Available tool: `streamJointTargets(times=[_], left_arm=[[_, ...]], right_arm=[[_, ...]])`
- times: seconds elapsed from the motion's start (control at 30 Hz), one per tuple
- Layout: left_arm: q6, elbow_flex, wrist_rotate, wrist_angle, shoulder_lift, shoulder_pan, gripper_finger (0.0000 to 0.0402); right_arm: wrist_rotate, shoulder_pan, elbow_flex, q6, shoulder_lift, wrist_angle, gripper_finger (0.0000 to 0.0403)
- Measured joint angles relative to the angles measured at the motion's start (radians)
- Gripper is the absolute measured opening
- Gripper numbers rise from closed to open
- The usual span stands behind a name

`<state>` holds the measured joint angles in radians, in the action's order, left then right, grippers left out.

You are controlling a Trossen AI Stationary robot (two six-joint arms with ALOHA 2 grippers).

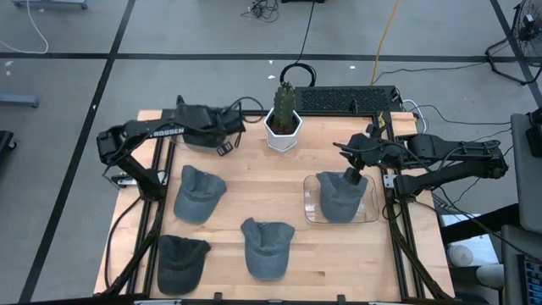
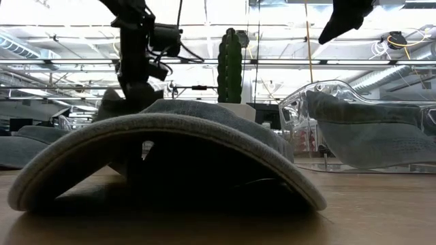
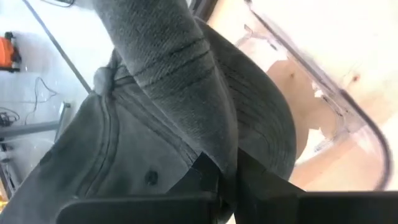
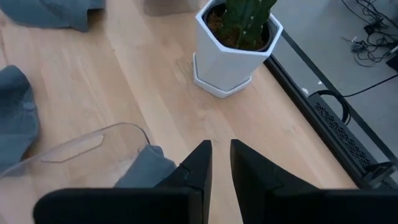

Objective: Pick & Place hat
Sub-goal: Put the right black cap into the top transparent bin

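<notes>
Left wrist view, hat (image 3: 161,93) fold clamped tight between left claw (image 3: 225,165) tips.

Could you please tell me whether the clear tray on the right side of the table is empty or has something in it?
Occupied: a grey cap lies inside the clear tray, and the low view shows it behind the tray's transparent wall.
</notes>
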<state>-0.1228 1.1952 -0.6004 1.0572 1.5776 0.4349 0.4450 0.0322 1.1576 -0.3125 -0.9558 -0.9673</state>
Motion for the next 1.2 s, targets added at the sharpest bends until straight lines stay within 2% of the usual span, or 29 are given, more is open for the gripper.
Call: streamJointTargets(times=[0.2,0.3,0.47,0.53,0.63,0.87,1.0,1.2], left_arm=[[-0.033,-0.057,-0.028,-0.017,0.0,-0.002,0.0044],[-0.033,-0.059,0.023,-0.019,0.0,0.014,0.0049],[-0.003,-0.102,0.191,-0.104,0.0,0.038,0.0052],[0.017,-0.128,0.207,-0.136,-0.003,0.046,0.0052],[0.013,-0.133,0.177,-0.125,-0.002,0.06,0.0053],[0.069,-0.084,0.17,-0.115,-0.022,0.125,0.0053],[0.036,-0.036,0.242,-0.032,-0.02,0.15,0.0053],[0.018,0.044,0.29,0.073,-0.038,0.128,0.0053]], right_arm=[[0.0,0.0,0.0,0.039,0.0,-0.012,0.0045],[0.001,0.0,0.0,0.049,0.0,-0.011,0.0045],[0.005,0.0,0.0,0.064,0.0,-0.01,0.0045],[0.005,0.0,0.0,0.064,0.0,-0.01,0.0045],[0.005,0.0,0.0,0.064,0.0,-0.01,0.0045],[0.005,0.0,0.0,0.064,0.0,-0.01,0.0045],[0.004,0.0,0.0,0.053,0.0,-0.01,0.0045],[0.004,0.0,0.0,0.019,0.0,-0.009,0.0045]])
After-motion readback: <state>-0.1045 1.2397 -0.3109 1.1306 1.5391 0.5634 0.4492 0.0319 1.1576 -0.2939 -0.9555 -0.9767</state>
